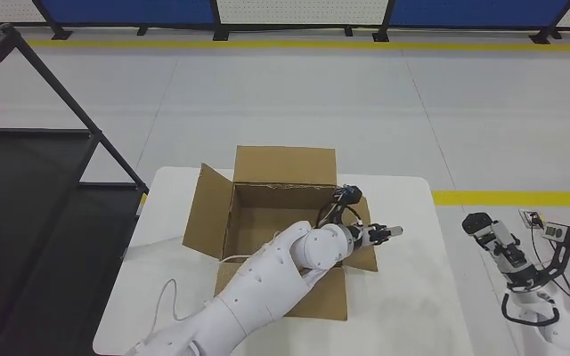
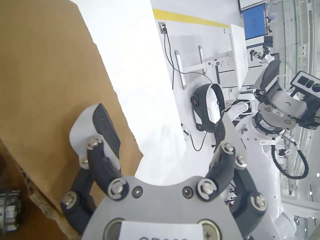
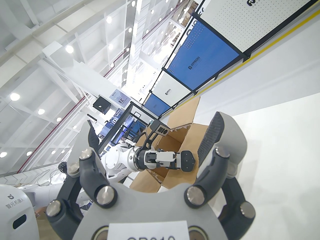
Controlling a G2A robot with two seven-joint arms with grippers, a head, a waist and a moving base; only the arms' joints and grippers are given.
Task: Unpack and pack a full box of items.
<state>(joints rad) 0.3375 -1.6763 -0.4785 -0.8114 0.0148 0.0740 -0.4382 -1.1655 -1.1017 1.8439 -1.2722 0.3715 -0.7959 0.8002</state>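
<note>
An open cardboard box (image 1: 285,165) stands on the white table (image 1: 410,294) with its flaps folded outward. The part of its inside that shows is bare cardboard but for a metal item. My left arm lies across the box, and my left gripper (image 1: 385,232) is open just above the right-hand flap (image 2: 50,76). One finger (image 2: 105,126) is over the flap's edge, the other is over the table, and nothing is between them. My right gripper (image 1: 481,224) is open and empty, held off the table's right side and tilted upward. From there the box (image 3: 185,116) and the left gripper (image 3: 186,162) are in sight.
A black metal frame (image 1: 53,178) stands left of the table. A yellow floor line (image 1: 499,198) runs right of the table, and blue and white partition panels (image 1: 294,11) line the back. A white device with cables (image 2: 207,103) sits on the floor beyond the table's right edge.
</note>
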